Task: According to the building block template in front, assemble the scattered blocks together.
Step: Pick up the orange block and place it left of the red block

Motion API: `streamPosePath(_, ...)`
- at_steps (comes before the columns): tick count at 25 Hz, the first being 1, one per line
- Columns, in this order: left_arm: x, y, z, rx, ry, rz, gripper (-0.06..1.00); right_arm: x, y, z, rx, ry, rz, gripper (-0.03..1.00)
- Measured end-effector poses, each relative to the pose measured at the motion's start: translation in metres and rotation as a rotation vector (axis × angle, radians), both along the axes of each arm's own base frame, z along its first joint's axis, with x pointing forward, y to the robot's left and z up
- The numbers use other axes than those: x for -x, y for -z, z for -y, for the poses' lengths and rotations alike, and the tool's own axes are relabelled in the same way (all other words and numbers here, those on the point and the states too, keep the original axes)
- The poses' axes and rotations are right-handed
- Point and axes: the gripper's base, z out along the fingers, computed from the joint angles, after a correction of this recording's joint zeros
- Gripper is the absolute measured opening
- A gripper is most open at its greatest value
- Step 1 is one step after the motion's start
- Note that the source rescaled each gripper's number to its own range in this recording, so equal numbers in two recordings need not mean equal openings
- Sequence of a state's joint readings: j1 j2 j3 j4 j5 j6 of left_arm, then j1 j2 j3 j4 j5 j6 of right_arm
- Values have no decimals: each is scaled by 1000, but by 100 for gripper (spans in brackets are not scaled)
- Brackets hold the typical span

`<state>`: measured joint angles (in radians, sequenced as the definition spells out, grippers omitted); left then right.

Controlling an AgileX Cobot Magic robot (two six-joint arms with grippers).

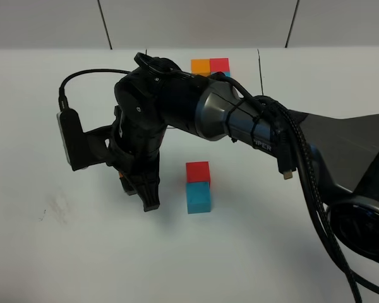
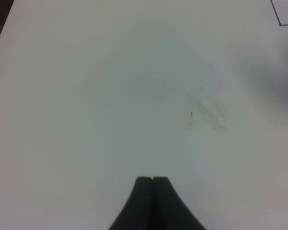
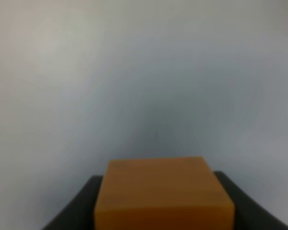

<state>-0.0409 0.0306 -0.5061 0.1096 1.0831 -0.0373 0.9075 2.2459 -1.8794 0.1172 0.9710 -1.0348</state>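
Observation:
The template (image 1: 210,65) lies at the table's far edge: an orange and a red cube show, with a sliver of blue below, the rest hidden by my right arm. A loose red cube (image 1: 198,171) touches a loose blue cube (image 1: 198,197) in front of it, mid-table. My right gripper (image 1: 143,192) points down to the left of that pair. The right wrist view shows it shut on the orange cube (image 3: 163,194), held between its dark fingers (image 3: 74,208). My left gripper (image 2: 152,181) is shut and empty over bare table; it is out of the exterior view.
The white table (image 1: 63,252) has a faint smudge (image 1: 55,208) at the left, which also shows in the left wrist view (image 2: 209,112). A thin black frame line (image 1: 259,63) runs beside the template. My right arm's cables (image 1: 316,196) hang over the right side.

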Motion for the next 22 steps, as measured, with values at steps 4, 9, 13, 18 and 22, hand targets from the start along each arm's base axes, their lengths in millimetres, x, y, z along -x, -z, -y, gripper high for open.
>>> streamPosePath(4, 0, 0, 0, 0, 0, -1, 0, -2, 9, 0, 1, 47, -39, 43)
streamPosePath(9, 0, 0, 0, 0, 0, -1, 0, -6, 9, 0, -30, 125, -44, 43)
streamPosePath(13, 0, 0, 0, 0, 0, -1, 0, -12, 9, 3, -40, 174, -51, 43)
streamPosePath(18, 0, 0, 0, 0, 0, -1, 0, -17, 21, 5, -25, 217, -74, 43)
streamPosePath(22, 0, 0, 0, 0, 0, -1, 0, -21, 34, 7, -4, 238, -93, 43)
